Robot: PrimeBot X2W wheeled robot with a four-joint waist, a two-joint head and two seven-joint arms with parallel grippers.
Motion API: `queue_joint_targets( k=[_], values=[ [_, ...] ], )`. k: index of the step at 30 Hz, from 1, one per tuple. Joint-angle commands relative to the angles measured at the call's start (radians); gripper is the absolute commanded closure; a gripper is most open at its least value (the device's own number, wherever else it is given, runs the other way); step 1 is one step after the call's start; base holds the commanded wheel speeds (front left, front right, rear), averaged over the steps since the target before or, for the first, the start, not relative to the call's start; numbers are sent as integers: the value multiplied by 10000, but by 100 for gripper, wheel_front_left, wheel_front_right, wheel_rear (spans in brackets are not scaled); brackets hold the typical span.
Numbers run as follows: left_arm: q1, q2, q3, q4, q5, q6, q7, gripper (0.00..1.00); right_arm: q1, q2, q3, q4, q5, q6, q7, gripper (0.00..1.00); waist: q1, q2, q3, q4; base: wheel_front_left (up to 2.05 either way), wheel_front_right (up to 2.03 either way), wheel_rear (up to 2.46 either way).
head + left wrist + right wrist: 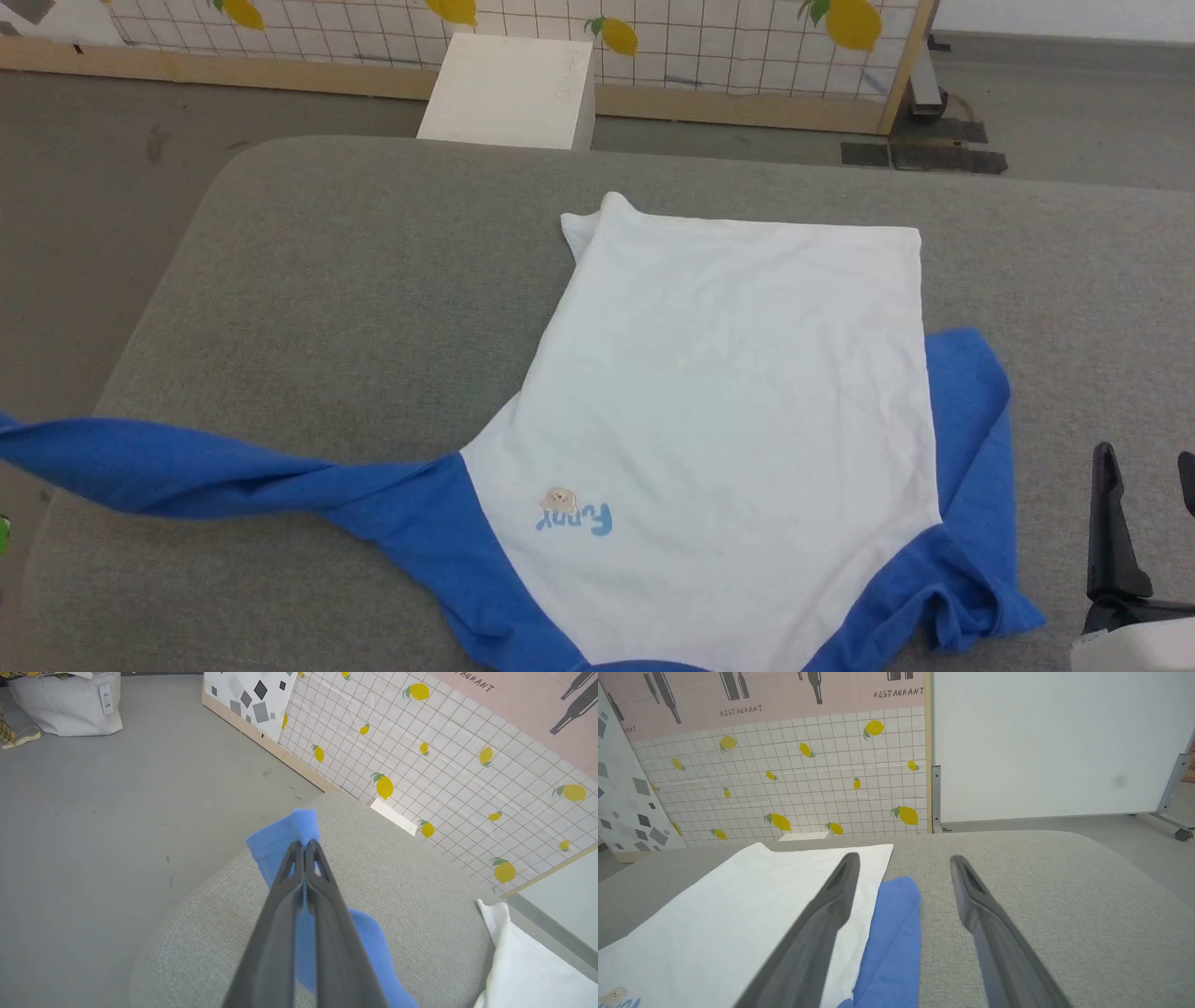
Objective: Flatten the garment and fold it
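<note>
Head view: I see the garment [728, 373] lying on the grey cushion [327, 280]. Its white body is spread flat, hem on the far side and chest lettering on the near side. The left sleeve [187, 467] stretches long and twisted to the left, right to the picture's edge. The right sleeve [976, 448] lies rumpled just beside the body on the right. My right gripper [1148, 495] stands at the near right, just beside that sleeve, its fingers apart with nothing between them.

Left wrist view: my left gripper [304, 845] has its fingers [280, 914] pressed together, clamped on the blue cloth of the left sleeve. The cuff end pokes out past the tips, and more blue runs beneath the fingers on the near side. This is above the cushion's rounded left corner, with grey floor [117, 812] further left. A corner of the white body shows at the right.

Right wrist view: the right fingers stand wide apart over the cushion and grip nothing. The blue right sleeve and the edge of the white body lie under the left finger. That finger is well clear of the cloth.
</note>
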Motion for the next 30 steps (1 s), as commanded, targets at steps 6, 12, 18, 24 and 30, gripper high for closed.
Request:
queue_joint_targets(
  k=[6, 12, 18, 24, 30],
  values=[
    [176, 40, -437, -874, 250, -159, -54, 100, 175, 9, 12, -104, 42, -13, 12, 0, 1, 0, -57, -114, 0, 0, 0],
    [8, -59, -1436, -2466, 630, -293, 153, 100, 213, 9, -73, -210, 14, -13, 56, 0, 1, 0, 22, -310, 0, 0, 0],
    [-475, -534, -3258, -3898, 1220, -415, 443, 100, 218, 9, -137, -297, -7, -13, 90, 0, 1, 0, 38, -517, 0, 0, 0],
    [-1092, -1314, -5539, -4256, 2014, -691, 654, 100, 225, 9, -218, -412, -64, -13, 147, 0, 1, 0, 7, -672, 0, 0, 0],
    [-1473, -2280, -7593, -3406, 2969, -965, 399, 100, 216, 9, -249, -462, -93, -13, 171, 0, 1, 0, 90, -810, 0, 0, 0]
  ],
)
